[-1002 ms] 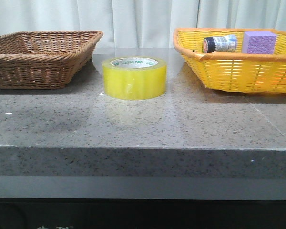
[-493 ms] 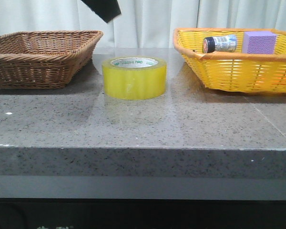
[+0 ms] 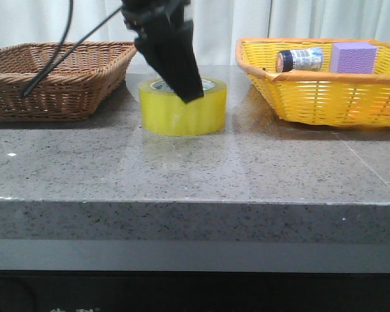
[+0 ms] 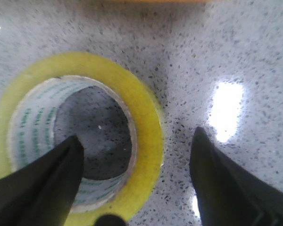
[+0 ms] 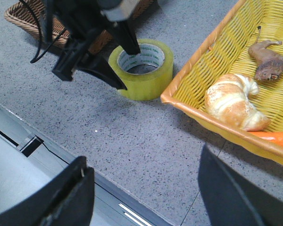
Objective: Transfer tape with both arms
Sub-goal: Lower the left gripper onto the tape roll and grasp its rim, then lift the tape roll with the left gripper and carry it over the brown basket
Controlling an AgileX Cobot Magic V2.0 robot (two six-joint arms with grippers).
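Note:
The tape (image 3: 172, 118), a wide yellow roll with a pale printed core, lies flat on the grey stone table between two baskets. My left gripper (image 3: 188, 91) has come down on it from above. In the left wrist view the left gripper (image 4: 137, 136) is open. One finger (image 4: 47, 183) is over the core hole and the other finger (image 4: 226, 188) is outside the roll, so the yellow wall of the tape (image 4: 148, 110) lies between them, not pinched. My right gripper (image 5: 144, 157) stands open and empty over the table's front edge, well short of the tape (image 5: 148, 81).
A brown wicker basket (image 3: 52, 84) stands at the left. At the right, a yellow basket (image 3: 325, 101) holds a bottle (image 3: 299, 60), a purple block (image 3: 353, 57), a croissant (image 5: 233, 106) and a brown toy (image 5: 269, 59). Thin black cables (image 3: 65, 52) trail from the left arm.
The left arm has dropped in from above: absent a second ago, only a tip at the top half a second ago, now its fingers are down at the tape. The tape has not moved.

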